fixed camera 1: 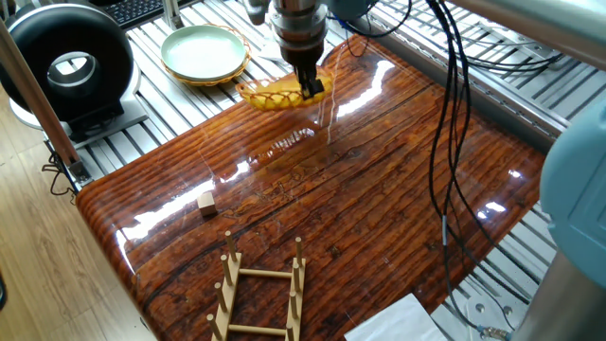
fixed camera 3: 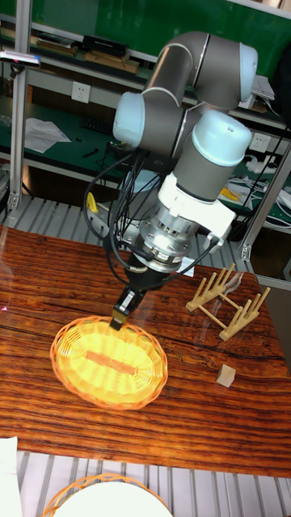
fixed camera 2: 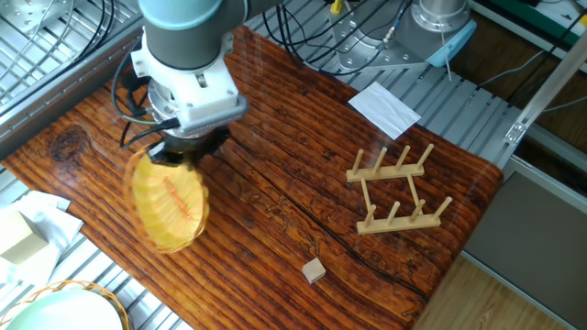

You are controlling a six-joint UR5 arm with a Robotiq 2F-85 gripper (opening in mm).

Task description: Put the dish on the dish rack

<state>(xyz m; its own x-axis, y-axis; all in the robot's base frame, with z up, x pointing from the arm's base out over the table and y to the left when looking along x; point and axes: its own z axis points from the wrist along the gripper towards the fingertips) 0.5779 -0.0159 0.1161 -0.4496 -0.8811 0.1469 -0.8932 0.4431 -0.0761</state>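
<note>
The pincer [fixed camera 3: 125, 309] is gripping the dish [fixed camera 3: 109, 363] by its rim, the yellow oval hanging tilted just below it over the table [fixed camera 2: 275, 165], long axis sloping downward. The dish rack [fixed camera 2: 396, 190] is standing well apart.

Dish: yellow woven oval basket-plate [fixed camera 3: 109, 363] with an open-weave rim, held by its rim and tilted above the wooden table, blurred in the other fixed view [fixed camera 2: 168, 203].
Rack: light-wood, two pegged rails joined by crossbars [fixed camera 2: 398, 189], standing on the table well apart from the dish, unloaded.
</note>
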